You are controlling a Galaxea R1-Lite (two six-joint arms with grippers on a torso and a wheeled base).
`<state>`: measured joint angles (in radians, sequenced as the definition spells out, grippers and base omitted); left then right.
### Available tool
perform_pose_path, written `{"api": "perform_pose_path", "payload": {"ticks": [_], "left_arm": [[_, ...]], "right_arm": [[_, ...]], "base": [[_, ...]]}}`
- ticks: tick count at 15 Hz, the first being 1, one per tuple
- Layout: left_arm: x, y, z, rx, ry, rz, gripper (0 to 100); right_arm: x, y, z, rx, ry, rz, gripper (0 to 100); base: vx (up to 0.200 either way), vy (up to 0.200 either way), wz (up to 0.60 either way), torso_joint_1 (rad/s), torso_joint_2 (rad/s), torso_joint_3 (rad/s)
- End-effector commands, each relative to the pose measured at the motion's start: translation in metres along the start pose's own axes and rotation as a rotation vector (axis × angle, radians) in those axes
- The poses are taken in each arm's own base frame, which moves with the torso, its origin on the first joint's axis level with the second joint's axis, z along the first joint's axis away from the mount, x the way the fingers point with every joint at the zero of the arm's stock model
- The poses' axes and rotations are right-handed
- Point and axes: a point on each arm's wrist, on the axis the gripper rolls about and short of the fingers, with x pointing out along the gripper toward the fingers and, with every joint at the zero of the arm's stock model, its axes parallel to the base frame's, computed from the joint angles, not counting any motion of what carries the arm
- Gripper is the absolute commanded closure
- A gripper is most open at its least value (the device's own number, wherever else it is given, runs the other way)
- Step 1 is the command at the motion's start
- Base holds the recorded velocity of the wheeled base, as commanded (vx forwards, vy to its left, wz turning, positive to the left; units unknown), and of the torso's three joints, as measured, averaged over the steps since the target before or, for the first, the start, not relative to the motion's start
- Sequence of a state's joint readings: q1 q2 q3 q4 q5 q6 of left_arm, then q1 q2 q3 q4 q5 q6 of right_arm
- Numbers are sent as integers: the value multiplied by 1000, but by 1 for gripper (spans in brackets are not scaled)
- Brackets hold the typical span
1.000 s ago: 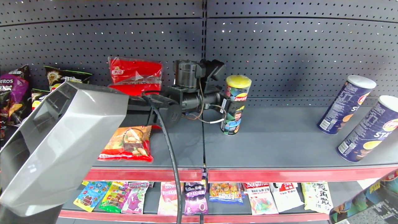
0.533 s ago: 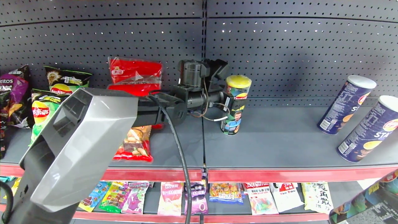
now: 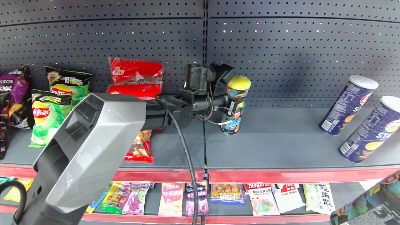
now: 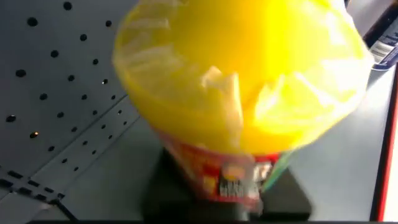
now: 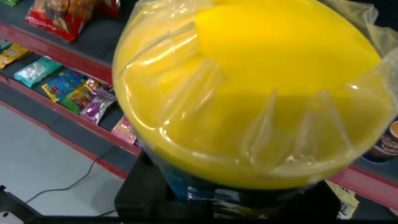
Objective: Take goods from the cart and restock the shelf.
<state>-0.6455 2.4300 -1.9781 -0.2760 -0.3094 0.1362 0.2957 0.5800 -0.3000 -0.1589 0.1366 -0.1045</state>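
A chips can with a yellow lid (image 3: pixel 239 83) rests its base on the grey shelf (image 3: pixel 281 147) near the middle and leans slightly. My left gripper (image 3: pixel 232 107) is shut on the can's body from the left. The left wrist view looks at that lid (image 4: pixel 249 81) from close up, with the pegboard behind it. A second chips can (image 5: pixel 249 87) with a yellow lid sits in my right gripper (image 5: pixel 236 205), which is shut on it. That can's body (image 3: pixel 370 200) shows low at the right, in front of the shelves.
Two dark blue cans (image 3: pixel 348 104) (image 3: pixel 370 129) lean at the shelf's right end. Red peanut bags (image 3: pixel 136 76) and green chip bags (image 3: pixel 50 115) stand to the left. Candy bags (image 3: pixel 228 193) fill the lower shelf. Bare shelf floor lies between the held can and the blue cans.
My left arm has swung to the right, uncovering the green chip bags. The can in its gripper has kept its slight lean.
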Motion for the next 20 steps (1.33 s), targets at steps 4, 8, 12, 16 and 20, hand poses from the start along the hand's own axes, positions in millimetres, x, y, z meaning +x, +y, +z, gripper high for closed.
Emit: {"api": "perform_pose_path", "payload": {"ticks": [4,8,12,16,20], "left_arm": [[-30,-8,26,2,-19,-97,100],[-77,-26,20,6,59,-254,100],[-88,-30,2,76,94,-324,100],[-86,-29,0,73,84,-320,100],[-81,-29,-3,77,76,-315,100]], "right_arm": [[1,0,-1,2,4,2,100],[1,0,0,2,4,4,100],[1,0,0,2,6,5,100],[1,0,0,2,4,5,100],[1,0,0,2,4,5,100]], "base": [[0,0,0,0,0,0],[0,0,0,0,0,0],[0,0,0,0,0,0],[0,0,0,0,0,0],[0,0,0,0,0,0]]}}
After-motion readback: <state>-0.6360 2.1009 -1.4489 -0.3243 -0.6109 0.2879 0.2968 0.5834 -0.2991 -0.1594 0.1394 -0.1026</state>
